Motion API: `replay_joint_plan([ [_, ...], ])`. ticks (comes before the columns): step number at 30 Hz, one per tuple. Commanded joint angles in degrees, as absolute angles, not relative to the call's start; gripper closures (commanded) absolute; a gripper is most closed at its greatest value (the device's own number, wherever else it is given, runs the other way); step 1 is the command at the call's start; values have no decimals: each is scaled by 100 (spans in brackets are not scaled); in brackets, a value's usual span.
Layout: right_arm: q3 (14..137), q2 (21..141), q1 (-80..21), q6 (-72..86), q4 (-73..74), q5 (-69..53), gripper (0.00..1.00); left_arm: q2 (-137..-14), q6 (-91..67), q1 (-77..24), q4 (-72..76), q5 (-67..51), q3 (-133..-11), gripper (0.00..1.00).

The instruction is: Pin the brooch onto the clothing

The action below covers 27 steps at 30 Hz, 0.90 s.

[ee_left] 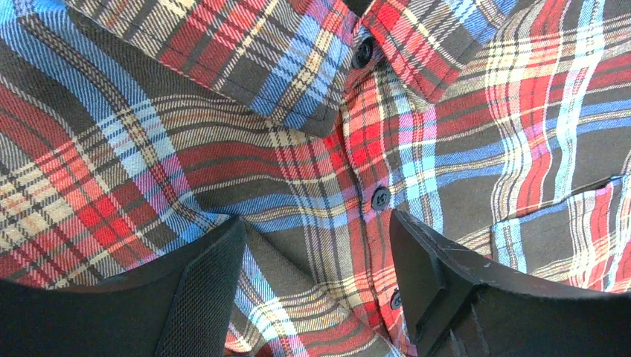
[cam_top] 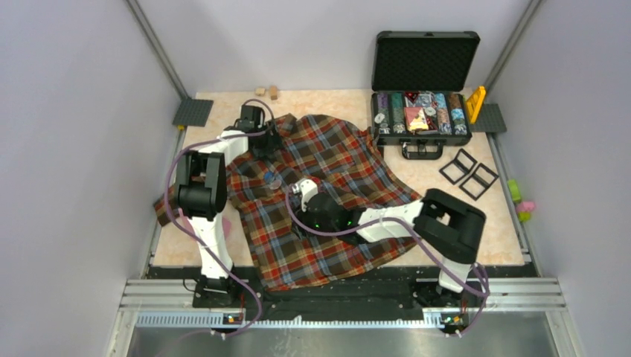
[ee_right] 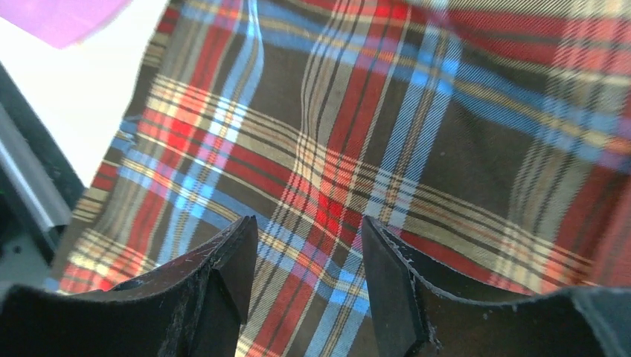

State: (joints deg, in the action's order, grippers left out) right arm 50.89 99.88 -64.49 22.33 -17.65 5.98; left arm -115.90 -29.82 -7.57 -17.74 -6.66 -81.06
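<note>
Currently the shirt (cam_top: 335, 160) lies spread face-up across the bench (cam_top: 327, 100), collar toward the far left and hem toward the arm bases. The brooch (cam_top: 271, 178) shows as a small blue dot on the shirt's front, below the collar. It sits between the two claws and just left of the right one. Whether it is fastened to the cloth or merely resting on it cannot be told. Neither wrist view shows it.

Left claw (cam_top: 266, 143): positioned at the collar end of the shirt. Its wrist view has the claw (ee_left: 316, 223) released, jaws wide apart, nothing between them. Beneath it are the collar tips (ee_left: 298, 97), the buttoned front with a dark button (ee_left: 380, 198), and the edge of the chest pocket (ee_left: 565, 230) at right.

Right claw (cam_top: 301, 190): positioned over the shirt's mid-front. Its wrist view has the claw (ee_right: 309, 223) released, jaws parted by a narrower gap, holding nothing. Plaid cloth (ee_right: 446, 149) fills the view below. The shirt's edge and pale bench appear at upper left, with a blurred pink shape (ee_right: 59, 15) in the corner.

Other items noted: an open black case (cam_top: 424, 111) of chips at the far right, two black square frames (cam_top: 469, 172) near it, and small wooden blocks (cam_top: 268, 92) at the far edge.
</note>
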Motion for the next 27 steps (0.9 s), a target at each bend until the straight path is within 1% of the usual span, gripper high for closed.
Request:
replay_joint_plan([
  [1, 5475, 10517, -6602, 2302, -2293, 480, 45, -11876, -2841, -651, -1578, -681, -8277, 25],
  [4, 5494, 10673, -6650, 2286, -2270, 478, 45, -12121, -2810, -529, -1697, -884, -8502, 25],
  [11, 5414, 10844, -6825, 2356, -1756, 523, 46, -12454, -2666, -438, -1865, -940, -8895, 25],
  [21, 5240, 10613, -7050, 2688, -1615, 466, 47, -12563, -2580, -402, -1905, -842, -9055, 25],
  [24, 5341, 10489, -7065, 2643, -1638, 631, 46, -12531, -2524, -404, -1893, -938, -9037, 24],
  [27, 5695, 10385, -7059, 2436, -1395, 764, 45, -12425, -2460, -413, -1868, -1093, -9037, 24],
])
